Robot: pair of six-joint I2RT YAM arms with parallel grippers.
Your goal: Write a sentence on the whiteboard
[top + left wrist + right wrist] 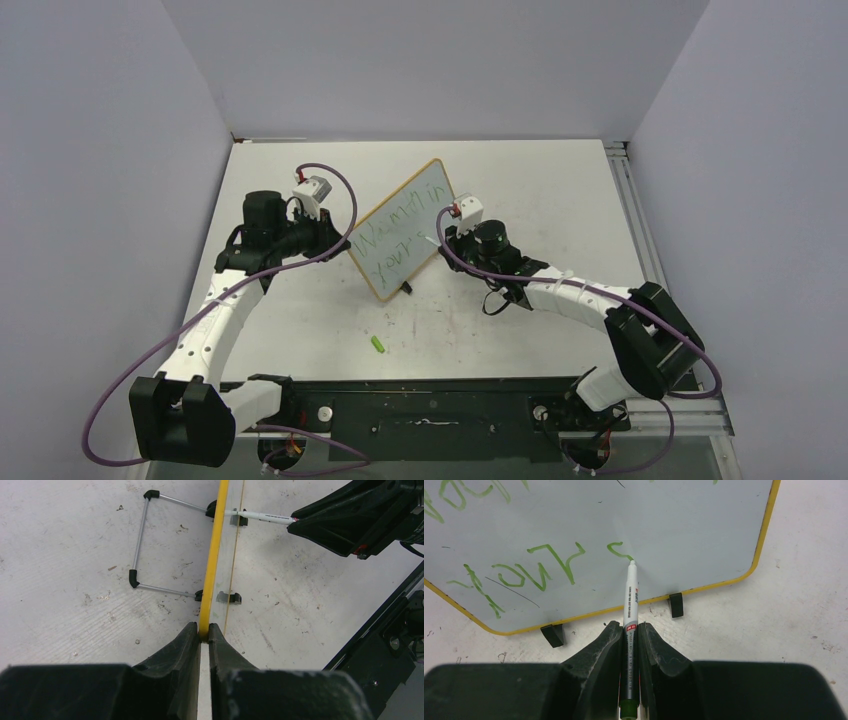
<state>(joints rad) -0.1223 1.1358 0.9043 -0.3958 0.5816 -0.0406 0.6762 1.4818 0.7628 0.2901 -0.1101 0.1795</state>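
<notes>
1. Near the middle of the table [540, 190], the whiteboard [400, 230] stands upright on its black feet, set diagonal to the table's edges.
2. Left gripper [204, 631]: fingers pinch the board's yellow frame edge, one finger on each face.
3. Right gripper [629, 627]: fingers pinch a white marker [631, 595] by its barrel. The tip touches the white face just above the lower frame edge.
4. Sentence [544, 567]: green strokes in two lines, with the marker tip at the end of the lower line.
5. Small green piece [378, 344] lies toward the table's near edge, well apart from the board.
</notes>
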